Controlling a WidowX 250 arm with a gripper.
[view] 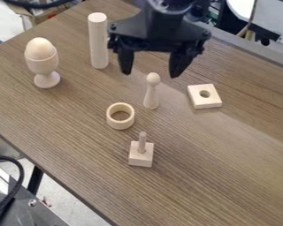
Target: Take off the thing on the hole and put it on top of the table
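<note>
The gripper (151, 73) hangs over the upper middle of the table (227, 176), open, its two fingers apart with nothing held between them. Just below the gap in the view is the round head of a slim wooden peg figure (151, 93), which stands upright. Nearer the camera, a thin wooden peg (142, 142) stands upright in the top of a small wooden block (141, 157). A flat square wooden piece (204, 96) lies on the right, and its round hole has nothing in it.
A wooden ring (120, 116) sits left of the peg figure. At the upper left stand a tall cylinder (98, 42) and a wooden egg (40, 48) in an egg cup (44, 69). The table's edge runs diagonally along the lower left.
</note>
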